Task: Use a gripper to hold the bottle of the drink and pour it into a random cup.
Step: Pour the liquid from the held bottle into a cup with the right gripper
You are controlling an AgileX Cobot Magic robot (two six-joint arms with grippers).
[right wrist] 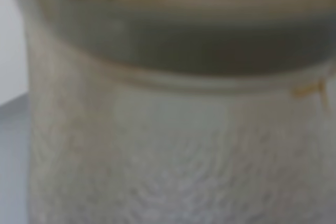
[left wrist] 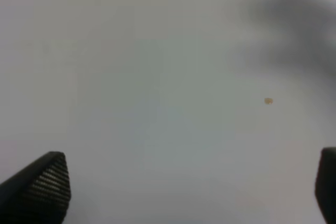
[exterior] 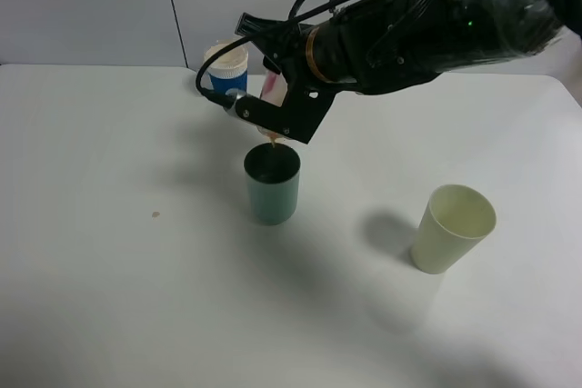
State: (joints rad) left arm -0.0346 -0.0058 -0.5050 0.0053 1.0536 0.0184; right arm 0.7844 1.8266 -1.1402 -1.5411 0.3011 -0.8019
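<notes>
My right gripper [exterior: 277, 115] reaches in from the right and is shut on the bottle of the drink [exterior: 274, 88]. The bottle is tipped steeply, its mouth pointing down just above the rim of the teal-green cup [exterior: 272, 184]. A brownish trace of drink shows at the mouth. The cup stands upright at mid-table. In the right wrist view the bottle [right wrist: 173, 129] fills the picture, blurred and very close. In the left wrist view my left gripper [left wrist: 189, 187] is open over bare table, with a fingertip [left wrist: 47, 182] showing at each side and nothing between the fingers.
A pale yellow-green tumbler [exterior: 452, 228] stands at the front right. A blue-sleeved white paper cup [exterior: 225, 67] stands behind the gripper near the back edge. A small brown spot [exterior: 155, 214] lies on the white table [exterior: 109, 297], left of the teal cup.
</notes>
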